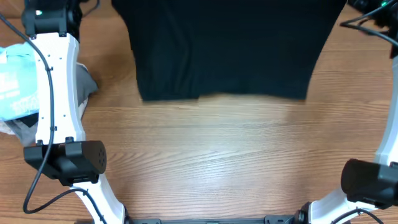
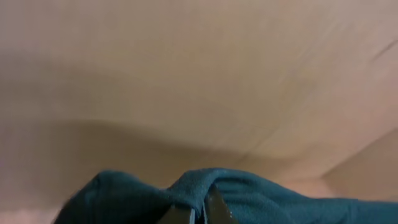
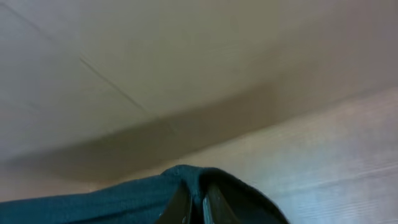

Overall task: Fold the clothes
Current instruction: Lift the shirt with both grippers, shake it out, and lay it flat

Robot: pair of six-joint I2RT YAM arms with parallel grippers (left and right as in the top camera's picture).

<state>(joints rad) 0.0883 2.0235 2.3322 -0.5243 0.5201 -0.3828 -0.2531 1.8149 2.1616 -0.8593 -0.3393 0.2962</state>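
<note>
Starting at the pinch: in the left wrist view the left gripper (image 2: 198, 211) has its fingers closed tight on a bunched ridge of the garment (image 2: 267, 200), with teal cloth humped over both tips. The right wrist view shows the same deal. The right gripper (image 3: 198, 208) is clamped on a fold, and the fabric trails off to the left of that frame. So both look like they're holding cloth, nothing loose.

Going outward, the overhead camera doesn't catch either gripper, since both are past the far edge of the frame. It does show the garment held up dark over the far half of the table (image 1: 211, 155). Its near hem runs left to right as a fairly straight line.

The bit that matters: the cloth hangs from the grippers toward the near side, with its long axis left-right. The left arm has the left end and the right arm the right end. My guess is the next step means laying the held cloth down on the table, both arms level so it doesn't skew.

A pale blue pile (image 1: 15, 81) and a grey cloth (image 1: 87, 82) sit off to the left, well out of the way.
</note>
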